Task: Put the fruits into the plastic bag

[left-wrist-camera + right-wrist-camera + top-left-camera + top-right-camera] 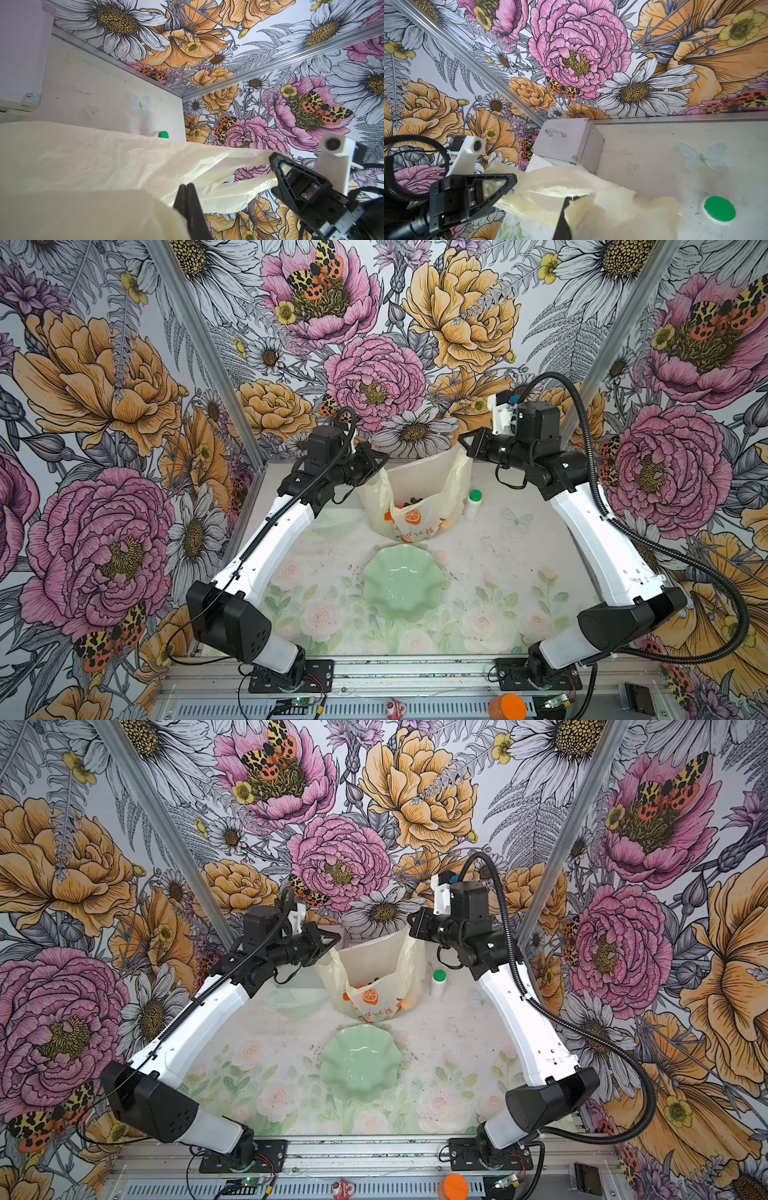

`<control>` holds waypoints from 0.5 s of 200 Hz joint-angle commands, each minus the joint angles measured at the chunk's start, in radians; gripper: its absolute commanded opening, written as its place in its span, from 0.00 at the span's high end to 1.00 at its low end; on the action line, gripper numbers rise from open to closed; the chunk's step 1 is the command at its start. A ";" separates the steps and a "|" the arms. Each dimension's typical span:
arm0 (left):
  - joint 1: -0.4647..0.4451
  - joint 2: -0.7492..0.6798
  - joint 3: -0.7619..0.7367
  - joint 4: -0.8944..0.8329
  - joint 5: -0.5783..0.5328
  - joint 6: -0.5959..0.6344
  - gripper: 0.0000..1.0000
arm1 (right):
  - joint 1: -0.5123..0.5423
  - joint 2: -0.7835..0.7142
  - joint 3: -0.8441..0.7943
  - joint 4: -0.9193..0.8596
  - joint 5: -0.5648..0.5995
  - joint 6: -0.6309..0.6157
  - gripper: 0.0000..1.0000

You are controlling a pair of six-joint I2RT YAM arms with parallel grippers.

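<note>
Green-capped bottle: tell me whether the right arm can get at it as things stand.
Probably not yet: the bottle stands unobstructed beside the plastic bag, but the right gripper is shut on the bag's handle and must release first.

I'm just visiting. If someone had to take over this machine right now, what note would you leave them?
Left gripper: shut on the top edge of the plastic bag.
Right gripper: shut on the opposite top edge. Together they hold the bag's mouth open at the back of the table.
Fruits: dark and red ones show inside the bag.
Done: the green bowl is empty.
Left: check the orange shape at the bag's lower corner. I cannot tell whether it is inside. After that, probably just release the bag.
</note>
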 commanded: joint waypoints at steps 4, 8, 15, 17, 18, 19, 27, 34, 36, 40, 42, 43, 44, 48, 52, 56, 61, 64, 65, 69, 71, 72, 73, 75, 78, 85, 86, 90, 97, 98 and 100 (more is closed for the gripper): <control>-0.008 0.003 0.034 0.029 0.005 0.012 1.00 | -0.014 -0.067 -0.055 0.035 0.016 -0.019 0.82; -0.008 0.005 0.034 0.029 0.011 0.013 0.98 | -0.017 -0.075 -0.065 0.036 0.017 -0.019 0.73; -0.007 0.007 0.035 0.021 0.021 0.016 0.90 | -0.024 -0.089 -0.079 0.035 0.020 -0.018 0.61; -0.007 0.005 0.035 0.015 0.023 0.019 0.88 | -0.026 -0.093 -0.084 0.035 0.021 -0.017 0.58; -0.007 0.005 0.037 0.014 0.023 0.020 0.87 | -0.027 -0.095 -0.086 0.036 0.021 -0.017 0.57; -0.006 0.005 0.037 0.011 0.023 0.021 0.86 | -0.028 -0.097 -0.088 0.035 0.022 -0.017 0.56; -0.006 -0.002 0.036 -0.007 0.022 0.036 0.80 | -0.038 -0.113 -0.103 0.034 0.022 -0.014 0.51; -0.004 -0.012 0.031 -0.024 0.018 0.049 0.78 | -0.045 -0.126 -0.113 0.034 0.023 -0.011 0.48; -0.002 -0.016 0.027 -0.030 0.016 0.052 0.77 | -0.047 -0.129 -0.118 0.033 0.023 -0.010 0.47; -0.001 -0.023 0.020 -0.037 0.014 0.058 0.76 | -0.049 -0.134 -0.124 0.034 0.023 -0.009 0.46; 0.001 -0.027 0.016 -0.039 0.013 0.060 0.74 | -0.054 -0.138 -0.127 0.033 0.022 -0.007 0.46; 0.002 -0.028 0.015 -0.041 0.014 0.061 0.74 | -0.054 -0.138 -0.127 0.033 0.022 -0.007 0.46; 0.003 -0.030 0.012 -0.042 0.013 0.061 0.73 | -0.055 -0.140 -0.130 0.033 0.022 -0.007 0.45; 0.006 -0.038 0.004 -0.048 0.014 0.064 0.68 | -0.058 -0.146 -0.137 0.034 0.021 -0.005 0.43; 0.012 -0.045 -0.005 -0.053 0.017 0.066 0.63 | -0.061 -0.151 -0.143 0.033 0.019 -0.003 0.42; 0.014 -0.052 -0.013 -0.056 0.024 0.068 0.59 | -0.064 -0.157 -0.151 0.034 0.019 0.000 0.41; 0.022 -0.061 -0.024 -0.060 0.025 0.071 0.52 | -0.067 -0.161 -0.160 0.033 0.015 0.004 0.39; 0.025 -0.068 -0.031 -0.064 0.027 0.073 0.46 | -0.070 -0.165 -0.167 0.034 0.014 0.006 0.37; 0.025 -0.070 -0.032 -0.065 0.027 0.074 0.44 | -0.071 -0.166 -0.169 0.034 0.012 0.007 0.37; 0.029 -0.077 -0.038 -0.070 0.027 0.077 0.32 | -0.075 -0.170 -0.175 0.033 0.011 0.011 0.34; 0.031 -0.082 -0.043 -0.072 0.029 0.079 0.27 | -0.075 -0.174 -0.178 0.033 0.009 0.012 0.33; 0.032 -0.083 -0.044 -0.075 0.029 0.080 0.23 | -0.077 -0.174 -0.180 0.032 0.009 0.013 0.33; 0.033 -0.086 -0.045 -0.078 0.030 0.081 0.13 | -0.078 -0.175 -0.182 0.032 0.008 0.014 0.32; 0.035 -0.089 -0.048 -0.081 0.031 0.085 0.04 | -0.078 -0.178 -0.187 0.032 0.007 0.016 0.31; 0.038 -0.094 -0.050 -0.088 0.032 0.089 0.02 | -0.080 -0.181 -0.191 0.031 0.005 0.019 0.30; 0.045 -0.108 -0.052 -0.111 0.029 0.104 0.01 | -0.086 -0.189 -0.203 0.020 0.013 0.029 0.26; 0.045 -0.109 -0.053 -0.115 0.028 0.106 0.01 | -0.086 -0.189 -0.203 0.017 0.014 0.030 0.26; 0.049 -0.116 -0.052 -0.131 0.025 0.117 0.01 | -0.088 -0.192 -0.204 0.002 0.025 0.036 0.25; 0.056 -0.127 -0.049 -0.161 0.021 0.140 0.01 | -0.094 -0.193 -0.203 -0.039 0.048 0.045 0.22; 0.057 -0.129 -0.048 -0.162 0.021 0.144 0.01 | -0.095 -0.193 -0.202 -0.046 0.051 0.045 0.22; 0.058 -0.133 -0.049 -0.173 0.021 0.151 0.01 | -0.097 -0.194 -0.200 -0.056 0.057 0.048 0.22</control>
